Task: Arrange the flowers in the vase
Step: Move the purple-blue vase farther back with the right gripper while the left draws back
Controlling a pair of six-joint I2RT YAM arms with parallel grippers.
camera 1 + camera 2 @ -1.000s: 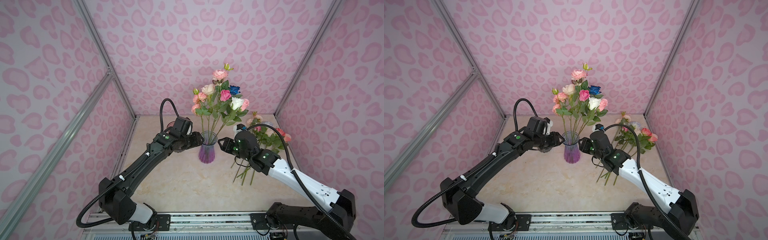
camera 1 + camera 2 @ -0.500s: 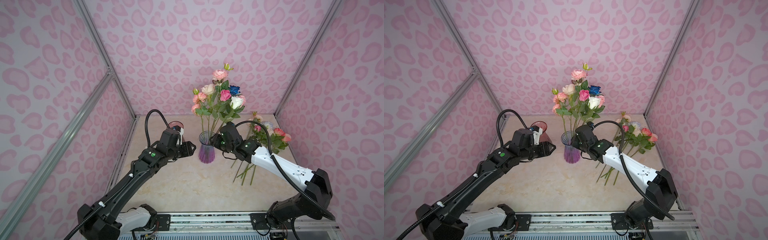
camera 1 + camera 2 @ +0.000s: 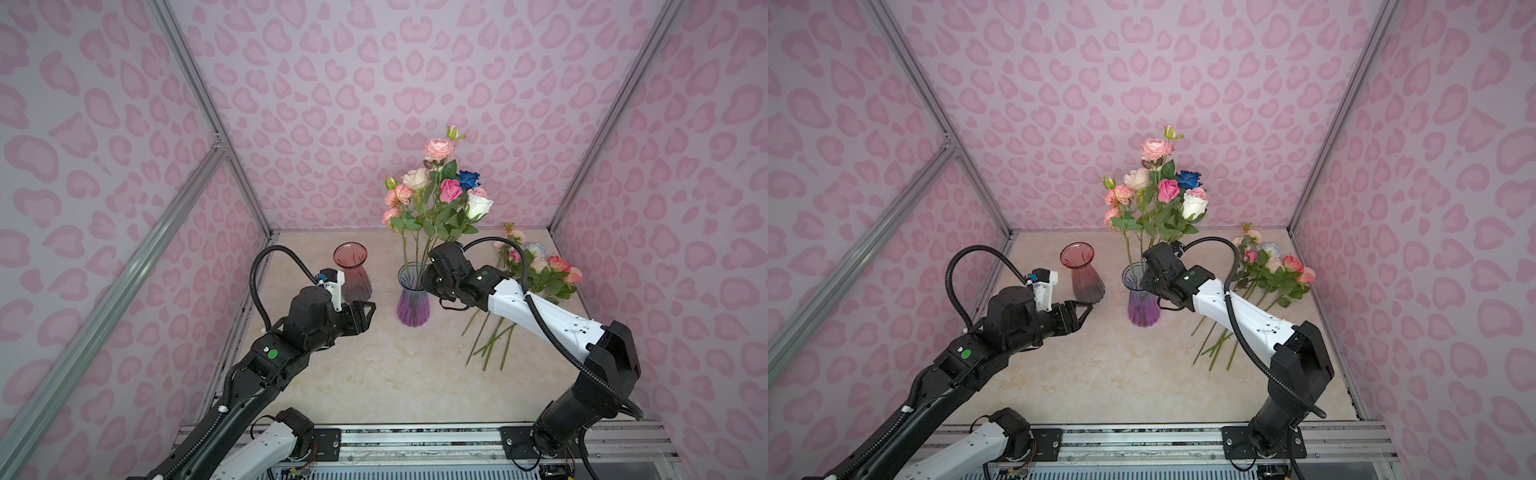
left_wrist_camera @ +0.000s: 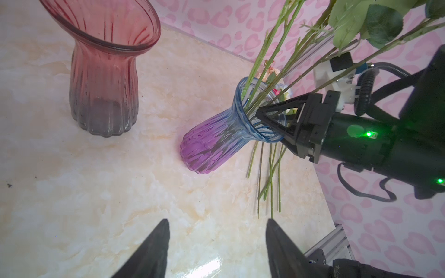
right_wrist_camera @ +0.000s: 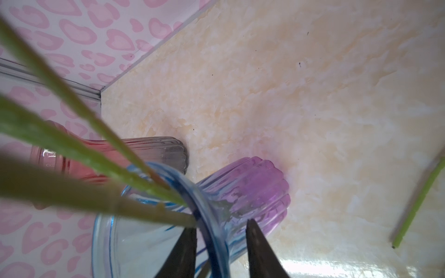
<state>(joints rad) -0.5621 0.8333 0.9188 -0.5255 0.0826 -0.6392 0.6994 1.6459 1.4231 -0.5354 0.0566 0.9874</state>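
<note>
The vase [image 3: 412,305] [image 3: 1143,307], ribbed glass with a purple belly and blue rim, stands mid-table with several flowers [image 3: 440,191] [image 3: 1163,187] upright in it. More flowers [image 3: 536,270] [image 3: 1275,270] lie on the table at the right. My right gripper [image 3: 427,281] [image 5: 220,225] straddles the vase's rim [image 5: 212,216], one finger inside by the stems and one outside, with a small gap showing on either side. In the left wrist view the right gripper [image 4: 269,127] sits at the vase mouth. My left gripper [image 3: 370,311] [image 3: 1086,311] [image 4: 216,221] hangs open and empty to the vase's left.
A red-to-grey ribbed glass vase [image 3: 352,274] [image 3: 1084,274] [image 4: 103,84] stands empty at the back left, just behind the left gripper. Pink patterned walls close in three sides. Bare green stems [image 3: 490,340] of the lying flowers reach toward the front left.
The left arm has drawn back from the purple vase and its jaws have widened. The right gripper has moved in to the vase's rim and its jaws have narrowed around it.
</note>
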